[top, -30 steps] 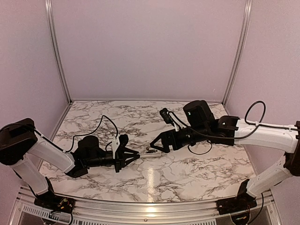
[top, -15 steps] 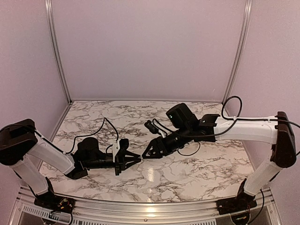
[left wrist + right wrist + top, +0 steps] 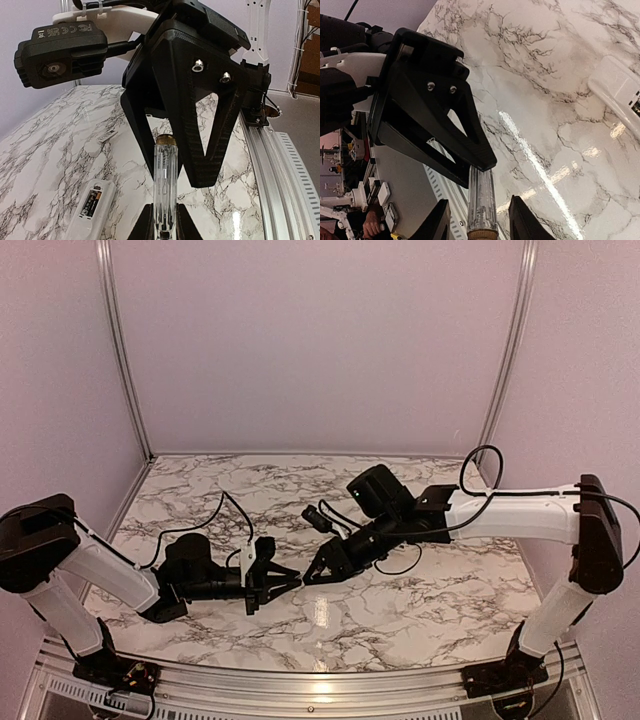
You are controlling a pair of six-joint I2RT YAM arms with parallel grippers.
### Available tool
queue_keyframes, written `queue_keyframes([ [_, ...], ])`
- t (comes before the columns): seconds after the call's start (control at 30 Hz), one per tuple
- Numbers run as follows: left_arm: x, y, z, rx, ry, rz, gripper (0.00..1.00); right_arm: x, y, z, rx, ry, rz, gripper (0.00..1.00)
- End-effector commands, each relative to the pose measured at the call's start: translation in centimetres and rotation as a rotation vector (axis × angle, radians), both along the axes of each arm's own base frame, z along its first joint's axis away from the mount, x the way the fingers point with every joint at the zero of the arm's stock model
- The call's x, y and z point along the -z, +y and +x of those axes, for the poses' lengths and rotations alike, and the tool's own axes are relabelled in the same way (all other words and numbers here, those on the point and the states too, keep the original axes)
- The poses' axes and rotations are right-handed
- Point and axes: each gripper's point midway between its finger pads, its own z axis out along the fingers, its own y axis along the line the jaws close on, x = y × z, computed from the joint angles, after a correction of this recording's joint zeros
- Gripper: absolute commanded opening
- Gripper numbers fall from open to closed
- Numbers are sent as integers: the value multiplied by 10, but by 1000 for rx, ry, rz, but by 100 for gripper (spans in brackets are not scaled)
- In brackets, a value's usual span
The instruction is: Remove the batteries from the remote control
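Observation:
My left gripper is shut on a clear-handled screwdriver, whose handle points toward the right arm. My right gripper straddles the brass-capped end of that handle, with a gap on each side between finger and handle. In the top view the two grippers meet tip to tip at the table's middle. The white remote control lies face down beneath the gripper tips. Its recess is open, with dark batteries in it. The remote's end also shows in the right wrist view.
A thin pale flat strip lies on the marble table beyond the remote. The right arm's cable loops over the tabletop. An aluminium rail runs along the near edge.
The right arm has swung left until its gripper meets the left gripper. Its jaws have narrowed around the screwdriver handle. The left arm has hardly moved.

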Motion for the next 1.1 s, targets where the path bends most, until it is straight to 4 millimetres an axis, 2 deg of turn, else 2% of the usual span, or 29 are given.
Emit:
queue_keyframes([
  [0.0, 0, -2, -8, 35, -14, -3, 0, -11, 8, 6, -9, -21, 22, 39],
  [0.2, 2, -4, -11, 57, -5, 3, 0, -9, 10, 9, -12, -30, 16, 35],
  [0.3, 3, -5, -10, 55, -1, 7, 0, -6, 11, 9, -19, -30, 12, 26],
  [0.63, 5, -7, -7, 43, 13, 19, 0, -2, 10, 7, -32, -25, 6, 23],
  [0.87, 4, -7, -6, 37, 14, 17, 0, -3, 11, 6, -37, -29, 7, 0],
  [0.93, 3, -7, -6, 33, 17, 16, 0, -3, 12, 5, -40, -32, 6, 0],
  [0.97, 3, -7, -5, 29, 20, 16, 1, -4, 12, 5, -39, -35, 6, 0],
  [1.0, 2, -6, -4, 23, 22, 15, 7, -4, 12, 5, -38, -38, 4, 0],
  [1.07, 1, -5, -4, 14, 26, 15, 25, -5, 10, 6, -33, -52, -2, 0],
])
